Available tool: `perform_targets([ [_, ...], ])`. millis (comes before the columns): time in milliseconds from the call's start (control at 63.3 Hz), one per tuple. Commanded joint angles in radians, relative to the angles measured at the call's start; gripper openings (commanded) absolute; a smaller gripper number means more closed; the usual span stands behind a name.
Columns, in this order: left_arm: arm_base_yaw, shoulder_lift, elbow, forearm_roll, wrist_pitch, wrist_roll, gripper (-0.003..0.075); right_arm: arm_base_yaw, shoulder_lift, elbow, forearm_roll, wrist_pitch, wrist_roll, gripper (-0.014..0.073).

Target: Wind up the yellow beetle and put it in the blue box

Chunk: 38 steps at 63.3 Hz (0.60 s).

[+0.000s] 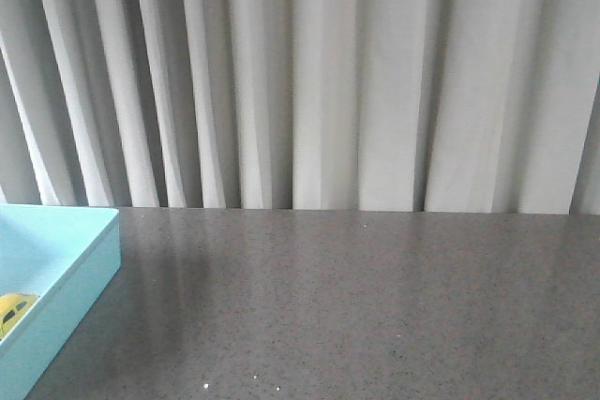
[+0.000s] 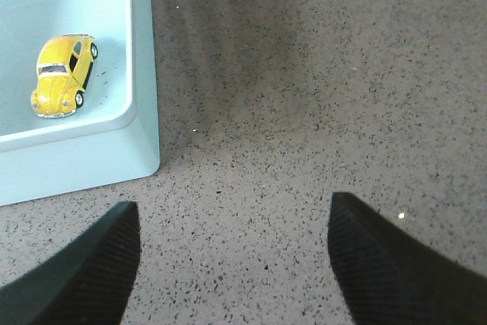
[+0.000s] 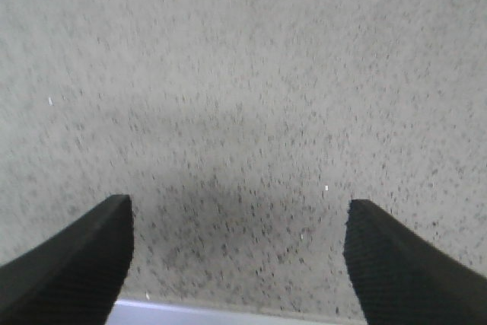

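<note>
A grey speckled table [image 1: 375, 306] fills the lower part of the front view, and behind it hangs a pale pleated curtain [image 1: 319, 72] that reaches down to the table's far edge.

The blue box [image 1: 84, 274] sits on the table at its left side, cut off by the edge of the front view so that only one corner and part of two low walls show. In the left wrist view the same box [image 2: 141, 74] appears with a rounded inner corner and a plain outer wall resting flat on the table.

The yellow beetle [image 2: 62, 74] stands on its wheels on the floor of the blue box, near that inner corner but touching neither wall. In the front view only a small part of it [image 1: 13, 309] shows inside the box, at the picture's edge.

The left gripper [image 2: 232, 253] hangs over bare table just outside the blue box's corner, its two dark fingers [image 2: 84, 272] spread wide with nothing between them. The beetle lies well apart from it, on the other side of the box wall.

The right gripper [image 3: 240, 256] is over bare table too, with no part of the blue box in its view; its dark textured fingers [image 3: 396, 264] stand wide apart and hold nothing.
</note>
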<state>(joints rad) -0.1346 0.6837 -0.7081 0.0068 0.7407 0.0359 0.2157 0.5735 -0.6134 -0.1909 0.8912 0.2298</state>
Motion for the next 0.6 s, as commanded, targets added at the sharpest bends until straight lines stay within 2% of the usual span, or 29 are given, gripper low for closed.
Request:
perform_targets([
  [0, -0.005, -0.003, -0.003, -0.007, -0.127, -0.044, 0.0445, -0.001, 0.000, 0.004, -0.016, -0.062, -0.041, 0.0493],
  [111, -0.005, -0.003, 0.020, -0.012, -0.191, -0.045, 0.0347, -0.001, 0.000, 0.016, -0.014, -0.067, -0.046, 0.0377],
  [253, -0.005, -0.003, 0.043, -0.012, -0.249, -0.045, 0.0174, -0.001, 0.000, 0.017, -0.014, -0.082, -0.046, 0.0213],
  [411, -0.005, -0.003, 0.064, -0.007, -0.287, -0.045, 0.0016, -0.001, 0.000, 0.017, -0.015, -0.097, -0.046, 0.0032],
  [458, -0.005, -0.003, 0.070, -0.007, -0.297, -0.044, -0.0008, -0.001, 0.000, 0.017, -0.015, -0.100, -0.046, -0.0013],
  [584, -0.005, -0.003, 0.070, -0.013, -0.273, -0.045, -0.0006, -0.001, 0.000, 0.017, -0.013, -0.097, -0.044, -0.0008],
])
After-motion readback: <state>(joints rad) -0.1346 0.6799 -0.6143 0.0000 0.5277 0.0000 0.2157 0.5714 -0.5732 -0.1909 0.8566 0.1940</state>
